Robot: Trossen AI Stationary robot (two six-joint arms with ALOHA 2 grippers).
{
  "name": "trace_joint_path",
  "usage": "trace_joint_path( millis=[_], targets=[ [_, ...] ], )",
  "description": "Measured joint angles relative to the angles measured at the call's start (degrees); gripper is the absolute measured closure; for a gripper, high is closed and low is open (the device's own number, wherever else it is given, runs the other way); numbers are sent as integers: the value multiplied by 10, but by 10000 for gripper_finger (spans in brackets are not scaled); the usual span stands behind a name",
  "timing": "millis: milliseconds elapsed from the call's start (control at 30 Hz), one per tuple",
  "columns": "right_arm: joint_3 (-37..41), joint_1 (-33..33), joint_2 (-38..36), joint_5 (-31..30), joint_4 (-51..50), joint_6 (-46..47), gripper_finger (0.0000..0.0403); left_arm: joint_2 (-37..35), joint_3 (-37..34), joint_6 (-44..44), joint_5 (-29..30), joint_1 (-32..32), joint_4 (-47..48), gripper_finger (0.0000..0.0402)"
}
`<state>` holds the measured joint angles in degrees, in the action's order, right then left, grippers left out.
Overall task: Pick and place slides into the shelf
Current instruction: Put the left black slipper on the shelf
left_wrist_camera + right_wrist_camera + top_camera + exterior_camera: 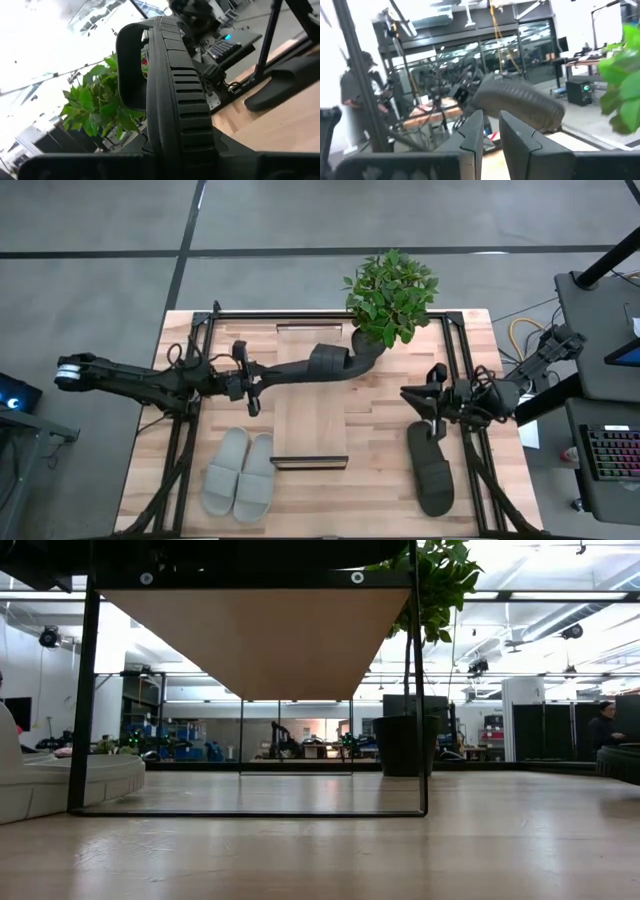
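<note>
My left gripper point(250, 380) is shut on a dark slide point(300, 368), held in the air above the shelf point(310, 420), a narrow wooden plank with dark end rails. The slide's strap point(129, 65) is at its far end, toward the plant. A second dark slide point(430, 470) lies sole down on the table at the right. My right gripper point(490, 140) hovers above that slide's far end, shut, with nothing between its fingers. A pale grey pair of slides point(240, 475) lies side by side on the table, left of the shelf. My left gripper holds the dark slide by its heel end point(172, 145), the end away from the strap, coming level from the table's left and lying along the slide. The gripper body hides the fingers themselves. The slide is lifted clear above the shelf, rolled partly onto its edge.
A potted plant point(392, 295) stands at the shelf's far right, close to the held slide's toe. In the low view the shelf's underside point(260, 640) and thin rails span the middle. A person point(357, 90) stands in the room beyond the table.
</note>
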<state>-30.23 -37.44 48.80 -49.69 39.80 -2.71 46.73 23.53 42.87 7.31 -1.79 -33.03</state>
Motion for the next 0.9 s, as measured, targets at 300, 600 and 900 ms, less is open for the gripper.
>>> trace_joint_path(
  millis=[300,600,900],
  targets=[
    [-23,0,1,5,-11,-97,307,-4,0,66,-108,-21,51,357],
    [-23,0,2,5,-137,-214,209,14,2,157,-31,-44,73,357],
    [-23,1,0,-20,-88,-175,200,11,7,206,9,-52,59,357]
  ],
)
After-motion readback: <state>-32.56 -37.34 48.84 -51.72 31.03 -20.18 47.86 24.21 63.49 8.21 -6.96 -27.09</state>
